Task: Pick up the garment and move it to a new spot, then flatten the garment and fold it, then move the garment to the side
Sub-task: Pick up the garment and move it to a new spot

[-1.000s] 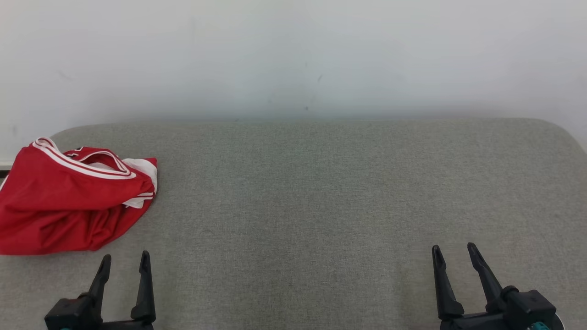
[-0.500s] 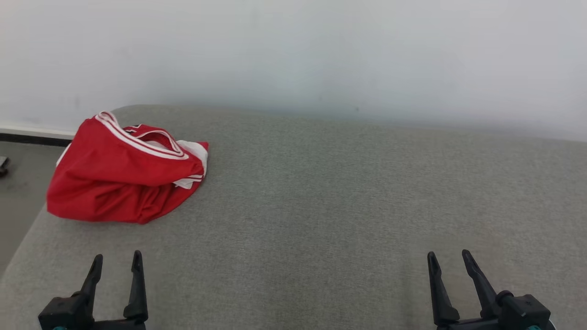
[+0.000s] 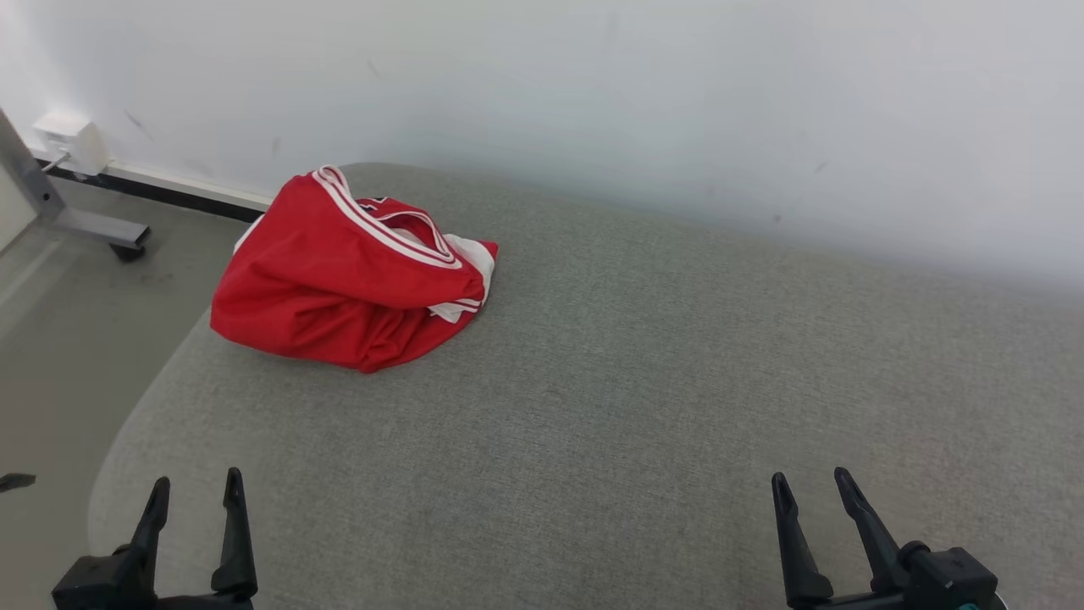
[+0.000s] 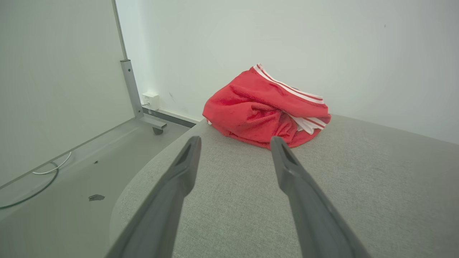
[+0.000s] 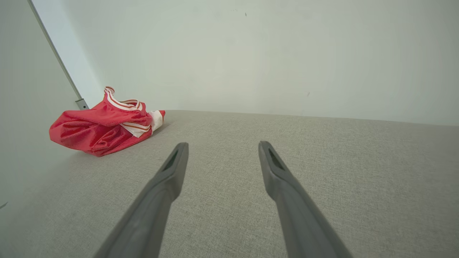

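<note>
Two wide, empty: left end effector (image 3: 196, 477), right end effector (image 3: 809, 474), both well short of garment (image 3: 339, 280); pick-up pending, probably needs left reach.

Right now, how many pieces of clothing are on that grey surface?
1. The crumpled red garment lies near the far left corner of the grey surface. Another piece bundled inside it would be hidden.
</note>
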